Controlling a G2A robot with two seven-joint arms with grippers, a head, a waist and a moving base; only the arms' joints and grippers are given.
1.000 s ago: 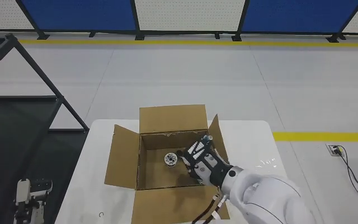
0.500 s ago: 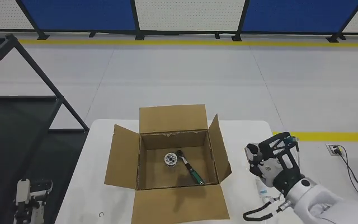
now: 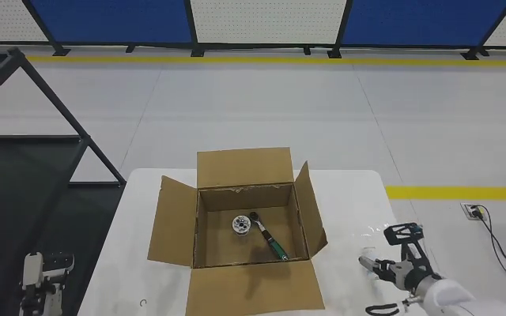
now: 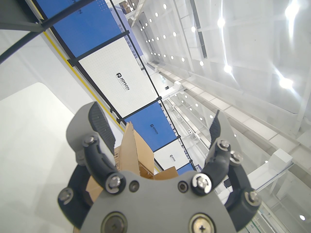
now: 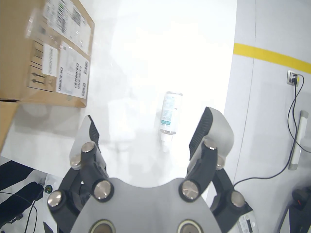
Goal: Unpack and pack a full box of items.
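Note:
The open cardboard box [image 3: 237, 170] stands in the middle of the white table [image 3: 348, 197]. Inside it lie a round metal part [image 3: 241, 225] and a green-handled tool [image 3: 270, 239]. A clear spray bottle [image 5: 168, 115] lies on its side on the table to the right of the box. My right gripper [image 5: 149, 118] hangs open above the bottle with nothing between its fingers; from above, the right gripper [image 3: 399, 251] is at the table's front right corner. My left gripper [image 4: 156, 111] is open and empty, tilted up toward the ceiling, with a box flap [image 4: 136, 146] beyond it.
The box flaps [image 3: 170, 221] spread outward on all sides. The box side with labels [image 5: 63, 49] is close to the right gripper. A black frame [image 3: 63, 118] stands left of the table. Bare tabletop lies right of the box.
The right arm came out of the box, swung right over the table and drew back to the front right corner. The spray bottle now lies on the table.

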